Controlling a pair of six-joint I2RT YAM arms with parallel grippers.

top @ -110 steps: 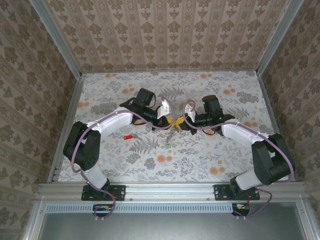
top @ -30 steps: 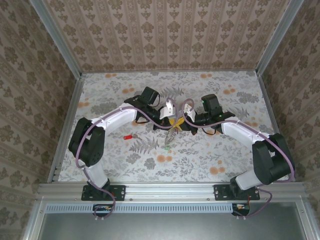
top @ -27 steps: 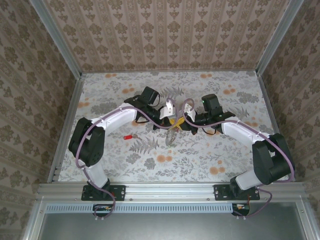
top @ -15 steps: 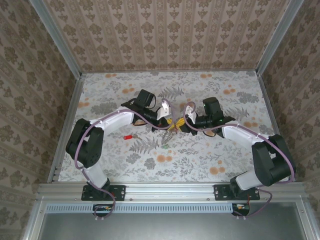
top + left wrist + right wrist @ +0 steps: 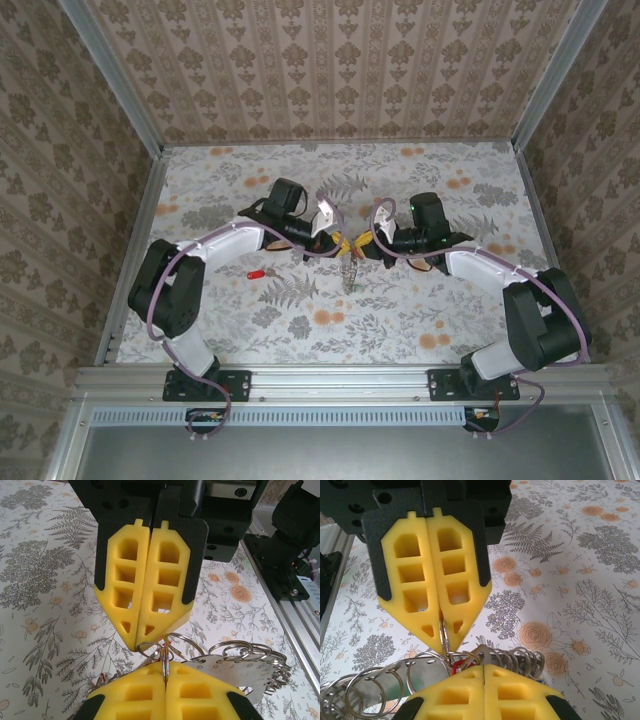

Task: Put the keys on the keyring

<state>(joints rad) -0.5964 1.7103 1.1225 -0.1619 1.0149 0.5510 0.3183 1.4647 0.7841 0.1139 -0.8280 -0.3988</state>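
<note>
- The left fingers [image 5: 125, 580], yellow foam pads, are pressed flat together, and thin wire loops come out just under their tips.
- The right fingers [image 5: 415, 570] are also clenched, with one wire loop at their tips.
- The two pairs of fingers stand tip to tip, almost touching, above the middle of the flowered table [image 5: 420, 320].
- Both pairs grasp the grey metal keyring [image 5: 260, 660], a chain-like bunch of many thin loops that hangs between them.
- A small piece of red shows among the loops at the left tips in the right wrist view. I cannot tell if it is a key head.
- I judge that the step in hand is holding the keyring ready for threading.
- The next move needs one hand to keep the loop steady while the other lets go and fetches a key.
- A small key with a red plastic head [image 5: 256, 273] lies on the table, well apart, beside the left arm.
- The tips are crowded together and leave little room for a key. The loose loops may also swing.
</note>
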